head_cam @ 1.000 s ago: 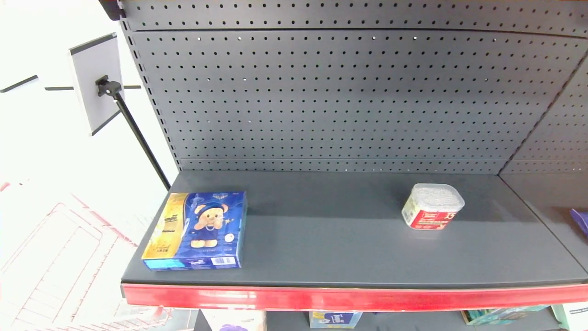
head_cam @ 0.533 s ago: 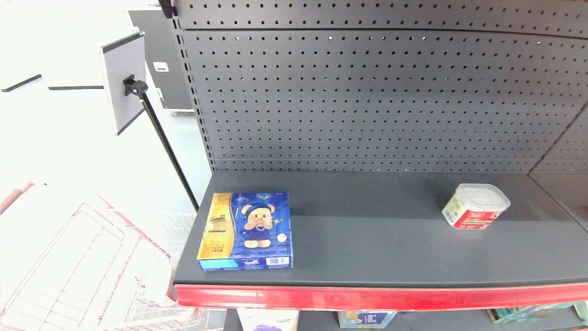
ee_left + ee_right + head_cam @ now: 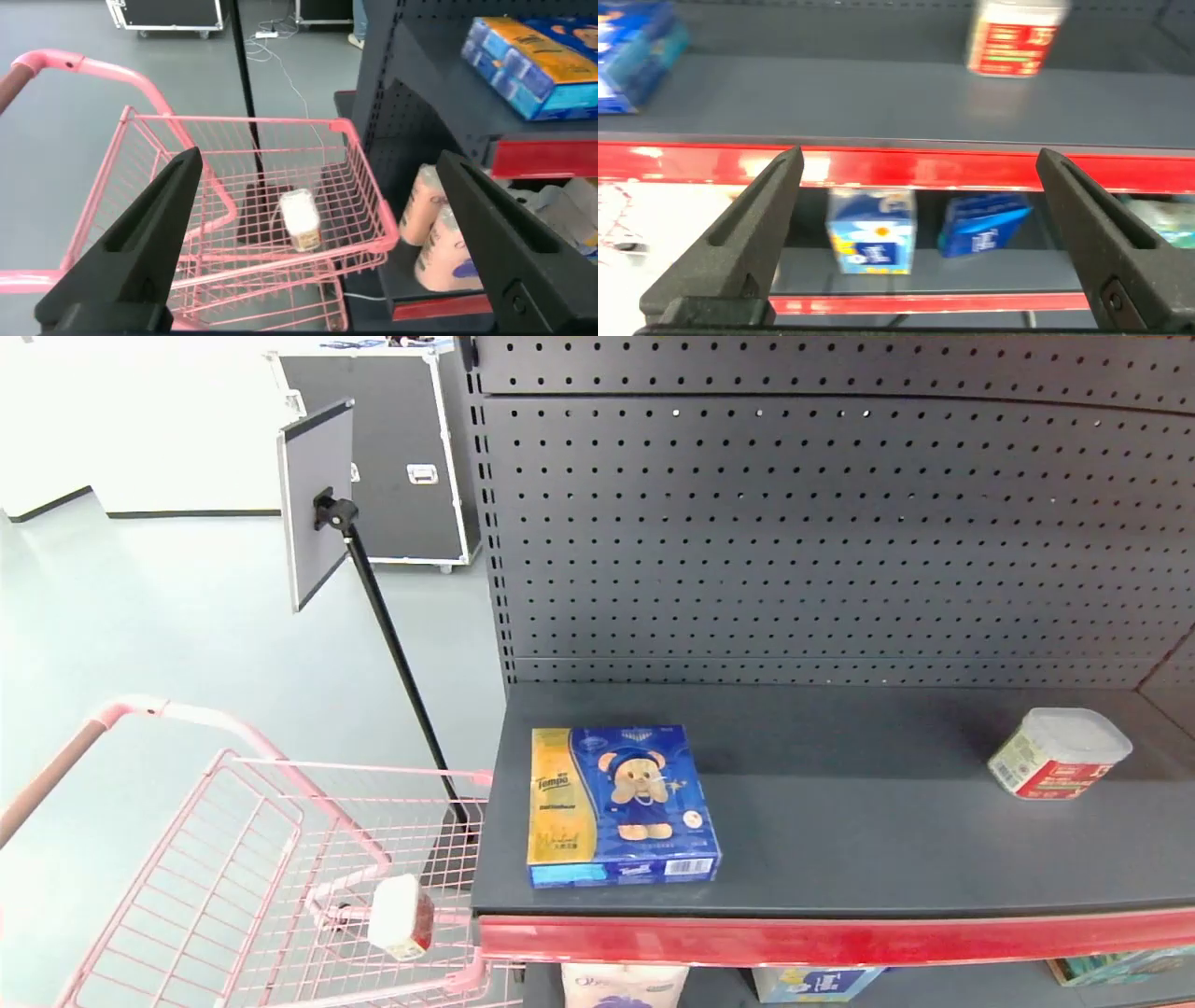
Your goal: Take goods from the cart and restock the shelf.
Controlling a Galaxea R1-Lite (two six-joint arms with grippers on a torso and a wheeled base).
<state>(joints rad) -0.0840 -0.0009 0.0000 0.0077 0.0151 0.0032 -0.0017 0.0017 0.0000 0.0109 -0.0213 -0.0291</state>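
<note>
You see the left gripper (image 3: 320,159), jaws wide, empty, facing the cart (image 3: 234,119) with one pack (image 3: 300,220); right gripper (image 3: 918,154), equally wide, facing the shelf (image 3: 840,840) bearing box (image 3: 618,807) and tub (image 3: 1060,753).

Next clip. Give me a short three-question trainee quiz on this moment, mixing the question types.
1. True or false: the blue bear box lies flat on the shelf, near the shelf's left end.
2. What sits in the pink cart? A) one white pack; B) a stack of red bottles; C) a green crate.
3. Fill in: the left gripper faces the cart with its jaws ____.
Key: 1 true; 2 A; 3 open.
</note>
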